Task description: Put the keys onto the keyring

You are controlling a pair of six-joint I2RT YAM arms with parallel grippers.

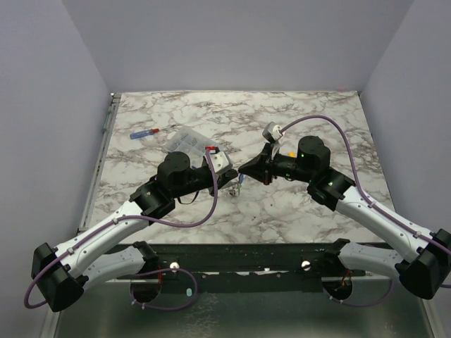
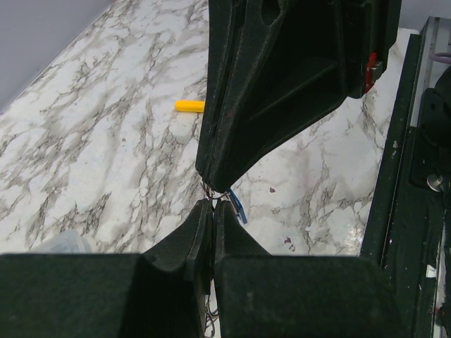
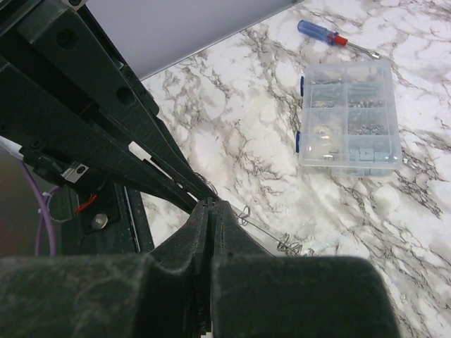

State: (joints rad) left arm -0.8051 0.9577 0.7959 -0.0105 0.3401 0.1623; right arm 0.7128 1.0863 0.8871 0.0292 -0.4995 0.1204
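The left fingers (image 2: 192,243) and the right fingers (image 3: 184,243) meet tip to tip above the worktop (image 3: 232,105), a little off the corner of the clear compartment box (image 3: 349,116) that faces the arm bases. Both pairs are pressed together. Each seems to pinch the thin wire of the keyring (image 3: 262,229) at nearly the same spot, though the exact contact between the pads is hidden.

Gripping the ring from two sides probably steadies it in the air, or lets one arm bend the wire end aside while the other braces it so that a key can slide on.

From the pinch point the wire runs down and away from the fingers, on the side away from the box. A small cluster of keys (image 3: 289,246) hangs at its low end, well above the worktop. A blue key (image 2: 236,208) dangles just beside the fingertips. I cannot tell whether any key is fully threaded yet.

The box lies flat and apart from the ring. It is divided into compartments that hold small silvery-grey parts too small to name, and its lid looks shut. A red-and-blue screwdriver (image 3: 320,32) lies beyond the far side of the box. A small yellow piece (image 2: 189,105) lies well apart from the box, past the meeting fingers.
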